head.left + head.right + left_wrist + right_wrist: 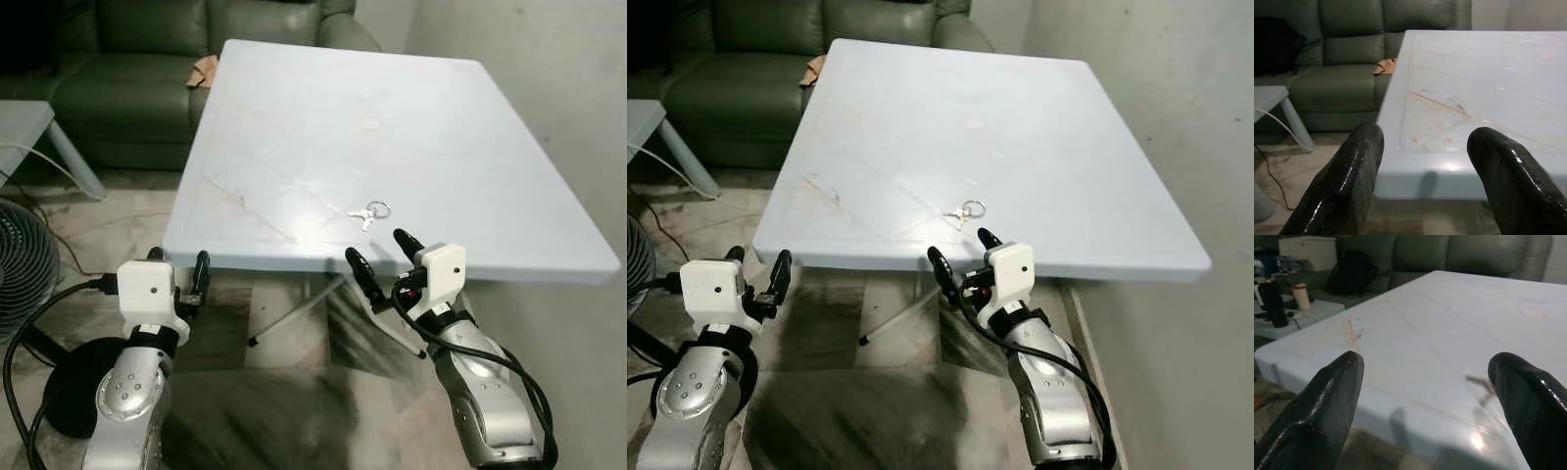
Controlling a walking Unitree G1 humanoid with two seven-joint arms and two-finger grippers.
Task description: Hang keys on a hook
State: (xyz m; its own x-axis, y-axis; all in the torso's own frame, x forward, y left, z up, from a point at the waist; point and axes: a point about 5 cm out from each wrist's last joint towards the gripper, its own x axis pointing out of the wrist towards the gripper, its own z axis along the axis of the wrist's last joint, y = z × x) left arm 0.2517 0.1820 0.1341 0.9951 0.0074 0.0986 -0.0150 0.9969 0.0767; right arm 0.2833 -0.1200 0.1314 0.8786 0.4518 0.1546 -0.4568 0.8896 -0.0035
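Note:
A small bunch of silver keys on a ring [369,212] lies on the pale blue table [294,117], close to its near edge. My right gripper [384,257] is open just in front of that edge, a little short of the keys, which appear faintly between its fingers [1480,384] in the right wrist view. My left gripper [180,269] is open too, held just off the table's near left corner; its wrist view looks along the tabletop [1474,88]. No hook can be seen.
A dark green sofa [147,69] stands behind the table with a tan cloth [204,70] on its seat. A low side table [20,122] and a fan [20,264] are at the left. A wall [549,78] runs along the right. Folding table legs [294,308] are underneath.

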